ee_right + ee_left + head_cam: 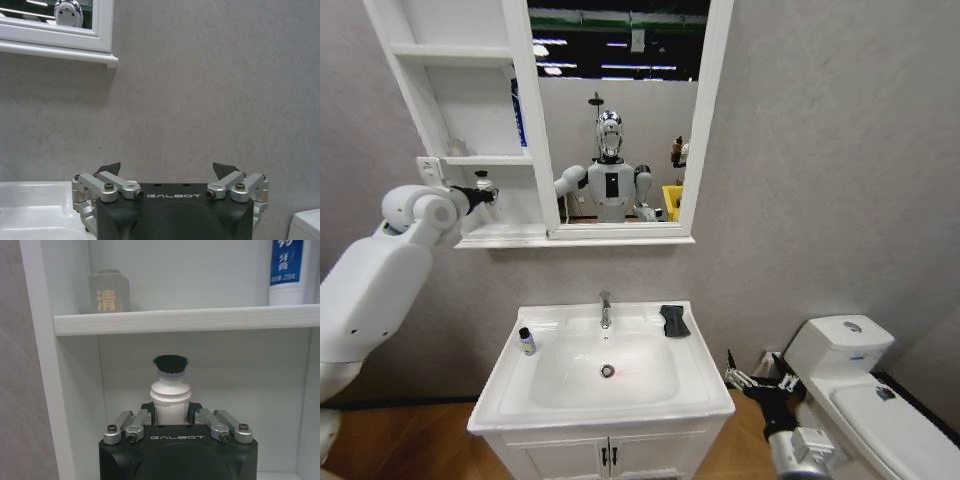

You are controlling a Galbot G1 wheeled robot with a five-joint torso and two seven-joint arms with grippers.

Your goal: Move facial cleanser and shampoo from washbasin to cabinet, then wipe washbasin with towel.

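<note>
My left gripper (485,192) reaches into the lowest compartment of the white cabinet (425,90) and is shut on a white bottle (170,392) with a black ribbed cap; I cannot tell whether it is the facial cleanser or the shampoo. A second small bottle (527,341) with a dark cap stands on the left rim of the washbasin (510,400). The dark towel (674,320) lies folded on the rim, right of the tap (605,310). My right gripper (757,378) hangs low to the right of the washbasin, open and holding nothing.
On the shelf (185,320) above the held bottle stand a grey box (109,292) and a blue and white tube (287,270). A white toilet (860,390) sits close to the right gripper. The mirror (615,110) adjoins the cabinet.
</note>
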